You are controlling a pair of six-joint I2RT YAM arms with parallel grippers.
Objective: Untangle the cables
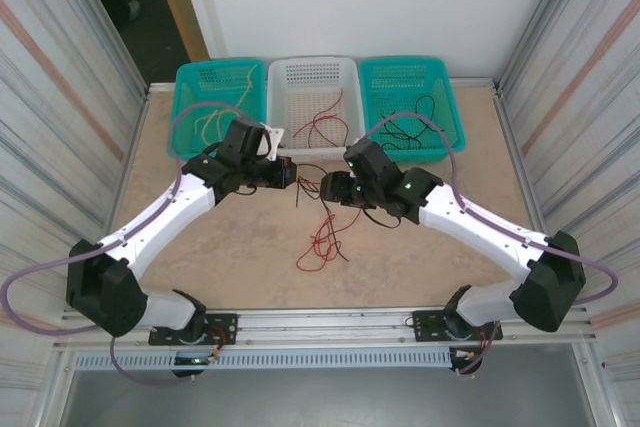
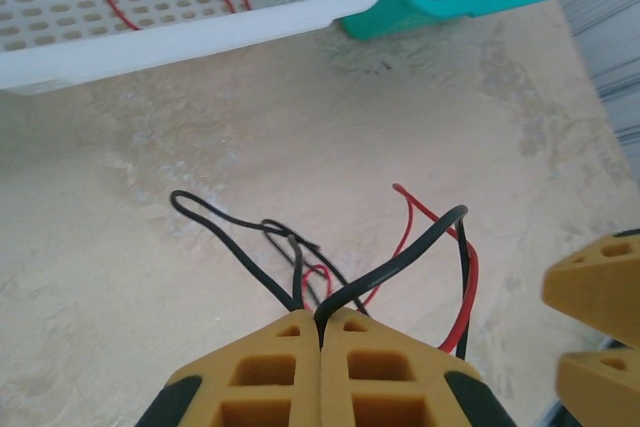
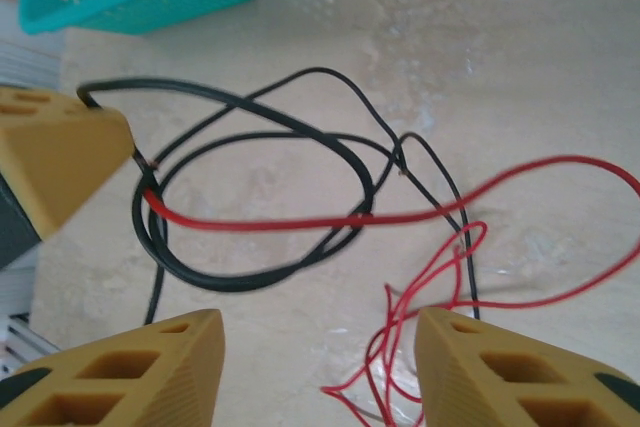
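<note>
Both arms bend inward and meet over the middle of the desk (image 1: 200,267). The left gripper (image 1: 289,173) is clamped shut on black cables (image 2: 400,259), seen pinched in its wrist view. The right gripper (image 3: 318,329) hangs with jaws apart above a black loop (image 3: 250,282), which a red cable (image 3: 300,221) crosses sideways. From above, the tangle (image 1: 322,239) trails toward the desk's near edge.

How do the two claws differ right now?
The left claw is shut, jaws pressed together; the right claw stands open. The left claw pinches black cables; the right claw grips nothing, with the red cable lying loose in front of it. Both are yellow-tipped.
</note>
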